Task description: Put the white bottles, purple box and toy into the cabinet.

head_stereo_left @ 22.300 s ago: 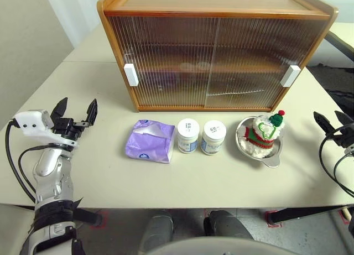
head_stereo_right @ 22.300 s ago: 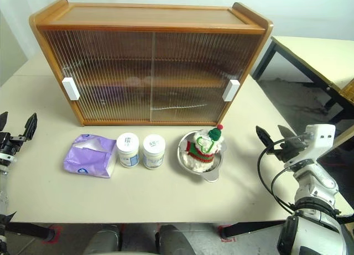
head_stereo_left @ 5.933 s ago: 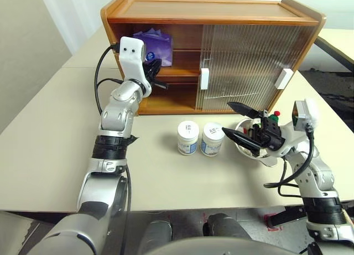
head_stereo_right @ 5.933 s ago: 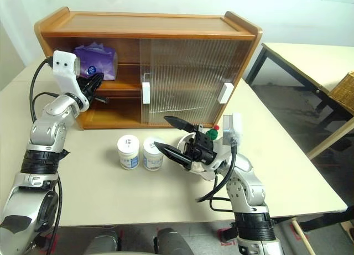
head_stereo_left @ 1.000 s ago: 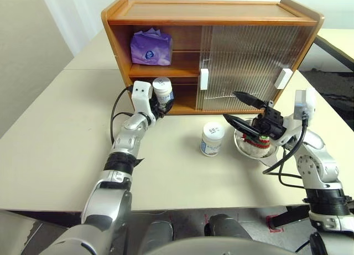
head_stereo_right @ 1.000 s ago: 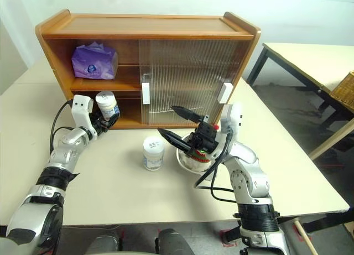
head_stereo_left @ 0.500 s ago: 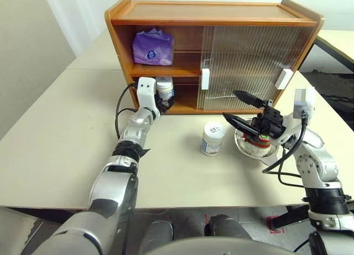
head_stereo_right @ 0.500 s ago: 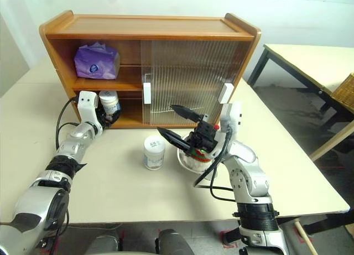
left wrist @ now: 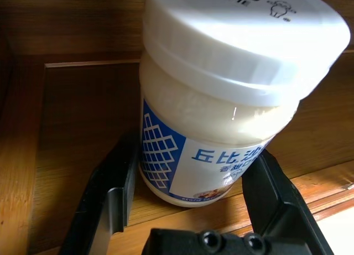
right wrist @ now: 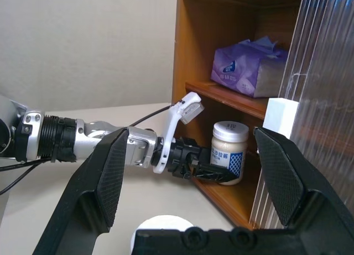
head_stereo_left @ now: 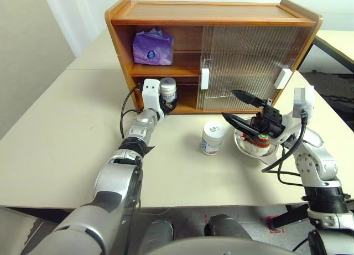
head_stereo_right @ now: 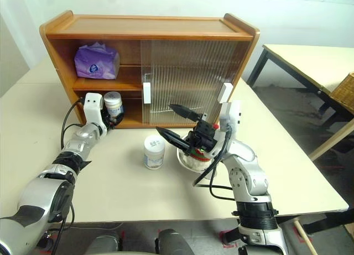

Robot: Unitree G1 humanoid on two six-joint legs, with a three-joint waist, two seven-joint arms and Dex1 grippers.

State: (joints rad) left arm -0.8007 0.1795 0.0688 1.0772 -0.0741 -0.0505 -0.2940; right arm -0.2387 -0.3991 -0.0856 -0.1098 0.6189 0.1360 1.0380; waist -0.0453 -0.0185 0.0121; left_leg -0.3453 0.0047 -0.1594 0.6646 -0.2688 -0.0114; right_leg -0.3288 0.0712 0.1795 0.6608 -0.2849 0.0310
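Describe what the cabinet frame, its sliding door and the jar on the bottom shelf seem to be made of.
Cabinet frame: wood, smooth and warm brown, with visible grain.
Sliding door: ribbed translucent panel, plastic or glass; unclear which.
Jar: likely plastic, glossy white lid, milky body, printed blue label.

The toy (head_stereo_left: 259,140) is mostly hidden behind the right hand (head_stereo_left: 239,107). The jar's (left wrist: 221,100) lid is cut off at the picture's edge, and its base seems to touch the lower shelf (left wrist: 83,128).
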